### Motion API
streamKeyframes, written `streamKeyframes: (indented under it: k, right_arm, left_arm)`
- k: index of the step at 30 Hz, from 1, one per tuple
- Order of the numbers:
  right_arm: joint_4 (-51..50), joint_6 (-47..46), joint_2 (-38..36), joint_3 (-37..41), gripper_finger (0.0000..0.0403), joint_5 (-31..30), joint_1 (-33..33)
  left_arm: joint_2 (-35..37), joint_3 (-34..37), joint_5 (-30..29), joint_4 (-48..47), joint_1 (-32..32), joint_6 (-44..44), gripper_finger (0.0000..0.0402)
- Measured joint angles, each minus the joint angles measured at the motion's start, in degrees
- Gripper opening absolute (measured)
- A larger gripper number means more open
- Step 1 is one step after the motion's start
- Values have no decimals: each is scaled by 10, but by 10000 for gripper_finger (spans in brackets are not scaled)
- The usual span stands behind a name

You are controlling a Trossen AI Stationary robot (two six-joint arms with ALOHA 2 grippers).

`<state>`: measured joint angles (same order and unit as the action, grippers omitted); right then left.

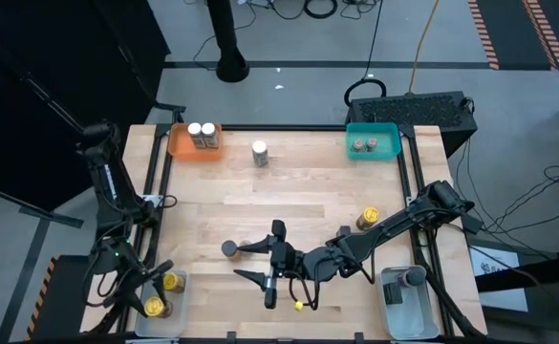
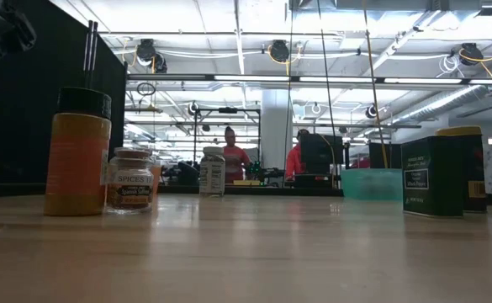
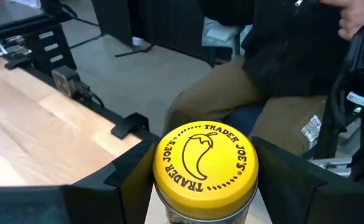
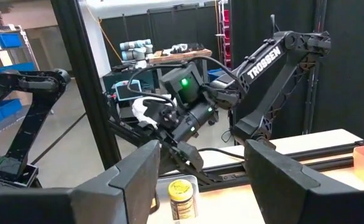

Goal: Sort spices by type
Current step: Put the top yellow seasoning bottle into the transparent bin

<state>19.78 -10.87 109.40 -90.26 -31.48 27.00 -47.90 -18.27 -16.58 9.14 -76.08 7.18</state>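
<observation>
Wooden table (image 1: pixel 289 191) first — at its near left corner the clear tray (image 1: pixel 179 320) is reached. A yellow-lidded jar (image 3: pixel 205 155) sits between the left gripper (image 3: pixel 206 167) fingers; held or freed cannot be told. The right gripper (image 1: pixel 250 261) is wide and empty, and holds still.

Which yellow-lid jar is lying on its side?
The yellow-lid jar alone on the bare wood at the table's right, near the right arm. The other two stand upright in the clear tray at the near-left corner.

At least eleven spice containers (image 1: pixel 259 153) — four trays (image 1: pixel 179 143)
</observation>
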Motion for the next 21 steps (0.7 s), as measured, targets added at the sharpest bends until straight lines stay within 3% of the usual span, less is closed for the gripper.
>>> streamKeyframes:
  k: [21]
  right_arm:
    - [0,5,0,0,217,0,-15]
  left_arm:
    - [29,32,-20,50,17,-45,239]
